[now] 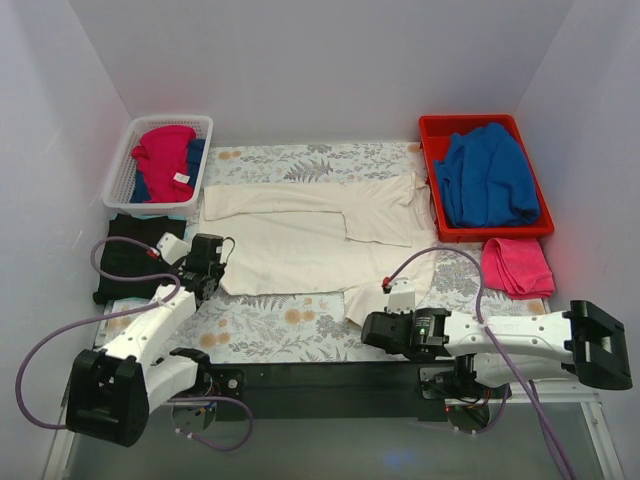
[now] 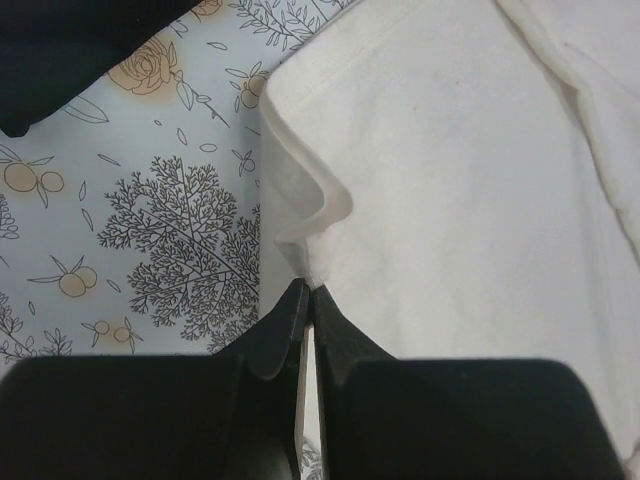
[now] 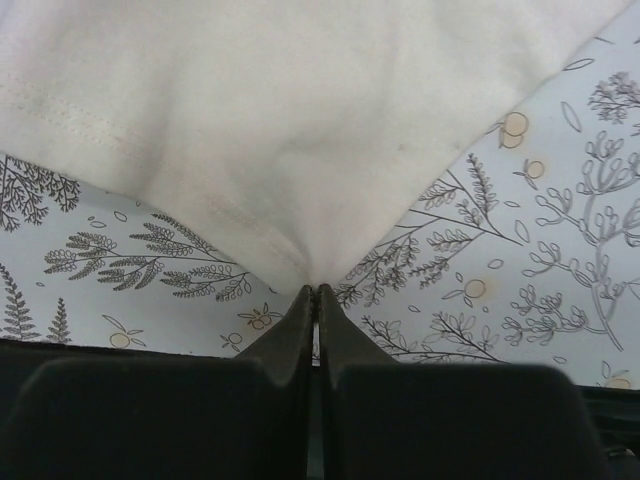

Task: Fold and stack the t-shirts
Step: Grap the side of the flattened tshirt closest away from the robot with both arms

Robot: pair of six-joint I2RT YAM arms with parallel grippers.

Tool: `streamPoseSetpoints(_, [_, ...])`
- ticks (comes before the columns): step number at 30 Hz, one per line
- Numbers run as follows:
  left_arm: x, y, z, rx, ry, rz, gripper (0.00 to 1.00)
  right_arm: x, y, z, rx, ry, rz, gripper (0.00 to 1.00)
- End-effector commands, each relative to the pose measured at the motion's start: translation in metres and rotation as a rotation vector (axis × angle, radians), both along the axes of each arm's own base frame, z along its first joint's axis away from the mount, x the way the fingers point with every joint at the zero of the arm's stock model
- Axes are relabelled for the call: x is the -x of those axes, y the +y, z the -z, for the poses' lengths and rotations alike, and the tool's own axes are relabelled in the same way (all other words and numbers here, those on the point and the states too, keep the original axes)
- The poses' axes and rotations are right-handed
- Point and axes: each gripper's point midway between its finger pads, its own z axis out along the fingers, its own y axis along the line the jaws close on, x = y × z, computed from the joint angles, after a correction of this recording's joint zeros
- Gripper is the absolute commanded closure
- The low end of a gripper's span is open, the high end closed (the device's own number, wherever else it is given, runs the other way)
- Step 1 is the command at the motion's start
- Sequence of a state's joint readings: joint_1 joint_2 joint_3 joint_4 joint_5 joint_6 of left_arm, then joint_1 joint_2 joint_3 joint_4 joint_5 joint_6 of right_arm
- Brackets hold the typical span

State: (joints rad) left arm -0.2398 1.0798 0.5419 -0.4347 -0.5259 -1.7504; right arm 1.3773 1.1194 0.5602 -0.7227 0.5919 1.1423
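A large cream-white short-sleeved t-shirt (image 1: 310, 240) lies spread on the floral tablecloth (image 1: 270, 325) in the top view. A black t-shirt (image 1: 130, 255) lies folded at the left. My left gripper (image 1: 222, 268) is shut on the cream shirt's left hem edge; the left wrist view shows the cream cloth (image 2: 450, 180) pinched at the gripper (image 2: 310, 290). My right gripper (image 1: 368, 325) is shut on the shirt's near corner; the right wrist view shows the cream cloth (image 3: 300, 130) drawn to a point at the gripper (image 3: 317, 290).
A white basket (image 1: 125, 165) with pink and blue clothes stands at the back left. A red bin (image 1: 433, 140) holds a blue garment (image 1: 485, 175) at the back right. A pink cloth (image 1: 515, 268) lies before it. White walls enclose the table.
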Motion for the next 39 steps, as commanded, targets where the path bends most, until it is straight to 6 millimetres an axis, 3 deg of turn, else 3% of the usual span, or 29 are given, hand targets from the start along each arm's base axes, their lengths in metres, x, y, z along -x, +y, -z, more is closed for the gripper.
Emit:
streamPoseSetpoints(1, [0.011,0.002,-0.010,0.003,-0.032,0.011,1.00,-0.007,-0.018,-0.029,0.012,-0.059,0.065,0.99])
streamPoseSetpoints(8, [0.029,0.008,-0.030,0.017,-0.071,-0.024,1.00,-0.015,-0.036,-0.059,-0.031,-0.128,0.127,0.99])
streamPoseSetpoints(17, [0.050,0.024,-0.052,0.011,-0.117,-0.111,1.00,-0.019,-0.052,-0.082,-0.029,-0.169,0.163,0.99])
streamPoseSetpoints(25, [0.066,0.037,-0.076,0.033,-0.196,-0.203,1.00,-0.019,-0.050,-0.093,-0.023,-0.201,0.154,0.99])
streamPoseSetpoints(29, [0.070,0.042,-0.078,0.021,-0.196,-0.229,1.00,-0.021,-0.047,-0.098,0.052,-0.244,0.132,0.99])
streamPoseSetpoints(39, [0.071,0.047,-0.083,-0.002,-0.196,-0.252,1.00,-0.042,-0.030,-0.143,0.007,-0.406,0.124,0.99])
